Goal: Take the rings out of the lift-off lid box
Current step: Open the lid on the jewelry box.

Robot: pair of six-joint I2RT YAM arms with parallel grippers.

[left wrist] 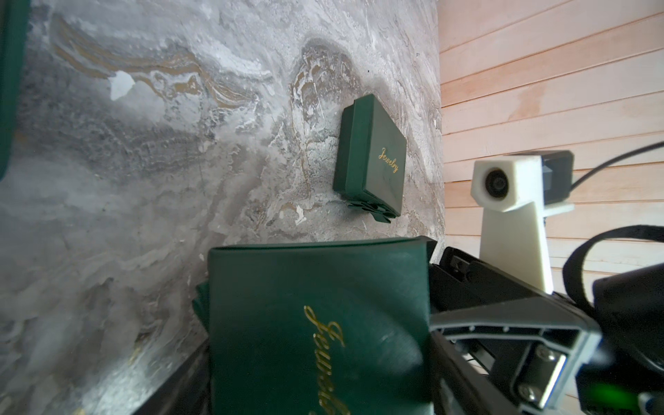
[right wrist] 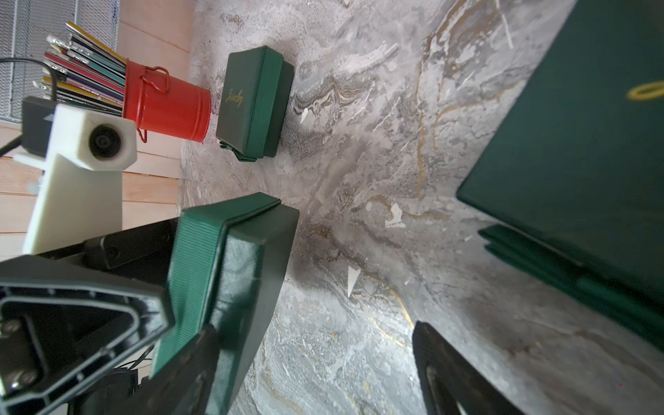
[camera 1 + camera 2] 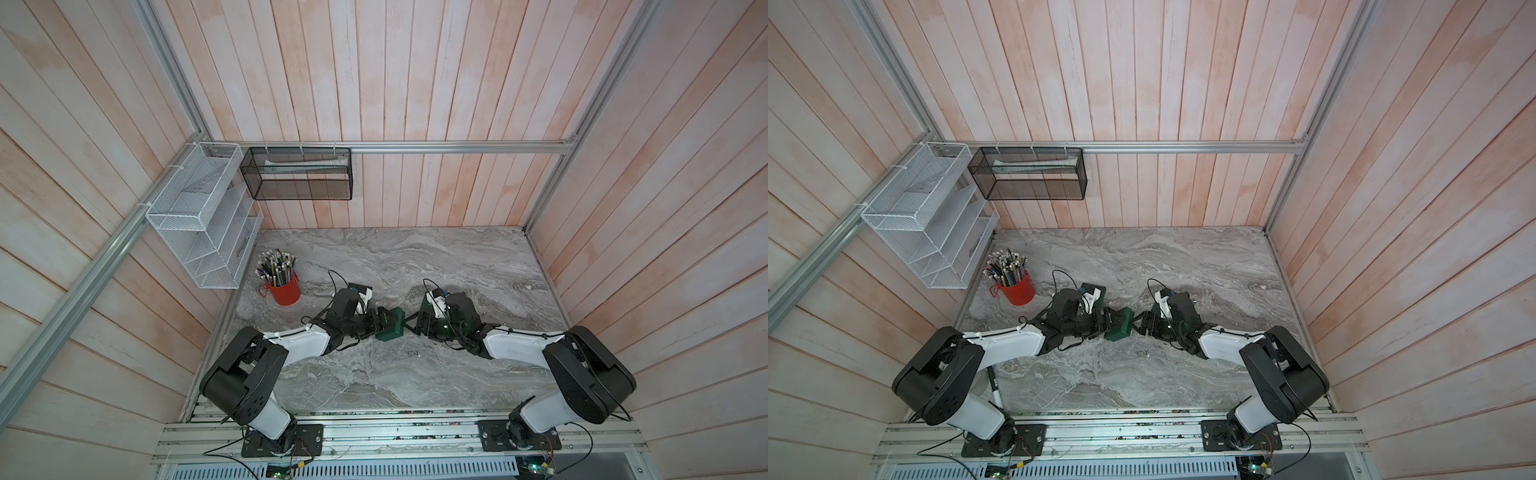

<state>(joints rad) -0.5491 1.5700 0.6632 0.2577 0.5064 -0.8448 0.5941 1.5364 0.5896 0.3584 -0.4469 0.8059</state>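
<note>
The left claw (image 3: pixel 384 323) is clamped on a green box (image 3: pixel 392 331) at the middle of the marble table (image 3: pixel 415 374). Both top views show this. The right claw (image 3: pixel 411 326) points at the box's far side, very near, though I cannot tell whether it touches.

From the left wrist, that box fills the span between the left claw's fingers. Its lid is on, with gold "Jewelry" lettering facing the camera. A second green box (image 1: pixel 370 172), also lidded, lies on the marble further off.

From the right wrist, the right claw's fingers (image 2: pixel 449 377) stand spread with bare marble between them, gripping nothing. A third lidded box (image 2: pixel 251 100) lies well to the right of a red cup (image 2: pixel 169 104) of pencils (image 2: pixel 86 61).

The rings cannot be seen, since every box has its lid on.
</note>
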